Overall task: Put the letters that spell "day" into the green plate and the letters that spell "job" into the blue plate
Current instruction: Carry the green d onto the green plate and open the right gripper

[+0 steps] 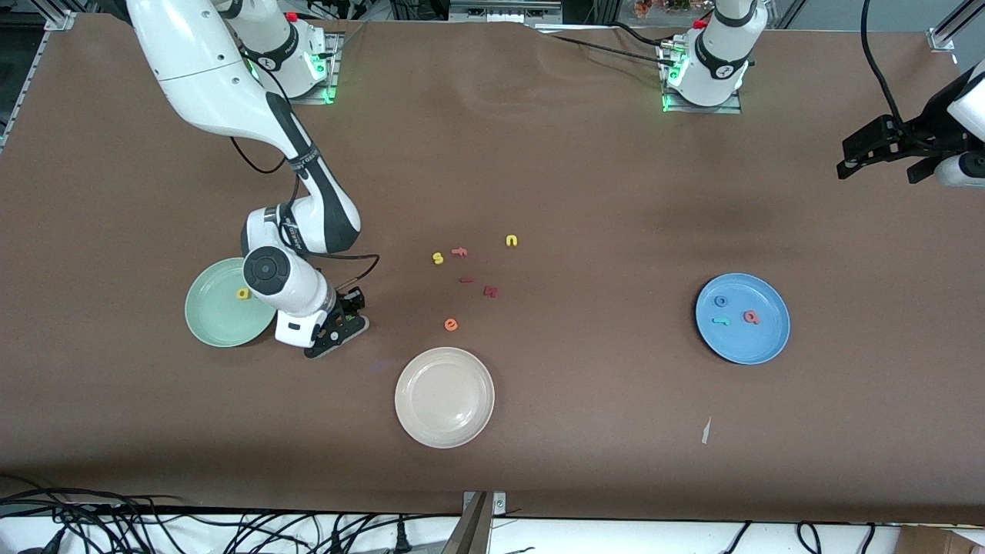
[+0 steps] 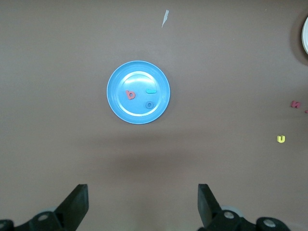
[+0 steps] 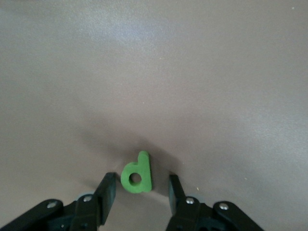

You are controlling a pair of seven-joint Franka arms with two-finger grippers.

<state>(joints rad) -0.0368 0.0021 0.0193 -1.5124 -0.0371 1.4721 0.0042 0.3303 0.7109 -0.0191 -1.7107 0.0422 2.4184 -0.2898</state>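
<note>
1. Straddling the small dark green foam "d" [image 3: 136,175], the right gripper [image 3: 142,188] stood low at the brown table [image 1: 585,192], just beside the round pale mint-green plate [image 1: 212,323] on the side toward the cream-white plate [image 1: 444,397]; its fingers [image 3: 108,190] were partly drawn in with a narrow gap on each side of the letter, not yet pinching it, apparently so that a short squeeze would catch it across its width.
2. The green plate lay at the right arm's end of the table and already carried the small yellow foam "a" [image 1: 244,293]; the short reach from letter to plate likely explained why this arm worked here. No teal "y" could be seen.
3. Loose letters, yellow "s" [image 1: 438,258], salmon-pink "f" [image 1: 459,251], yellow "n" [image 1: 512,241], two dark red pieces [image 1: 490,291] and an orange "e" [image 1: 451,325], sat mid-table, apart from the plates as unwanted.
4. The round medium-blue plate [image 2: 138,92] held the blue ring "o" [image 2: 149,104], teal "j" [image 2: 150,90] and salmon-pink "b" [image 2: 130,95], so "job" looked finished.
5. The left gripper [image 2: 143,207] waited high over the table's left-arm end, fingers spread wide and empty.
</note>
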